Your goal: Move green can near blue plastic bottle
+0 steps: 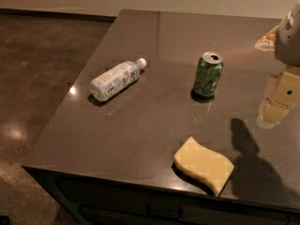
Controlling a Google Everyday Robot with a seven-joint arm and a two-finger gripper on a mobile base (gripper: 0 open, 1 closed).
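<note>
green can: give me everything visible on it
The green can is a small metal-looking drink can, green with pale swirls, with a silver top and a dark opening. It stands upright, right of centre on the dark table, touching only that surface. The tool hangs off to its right in the view, clear of it.

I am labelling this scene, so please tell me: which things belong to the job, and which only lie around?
For the job: green can, upright, mid-table; blue plastic bottle, lying on its side, left; gripper, over the right side of the table.
Lying about: yellow sponge, near front edge; unclear pale thing, far right.
</note>
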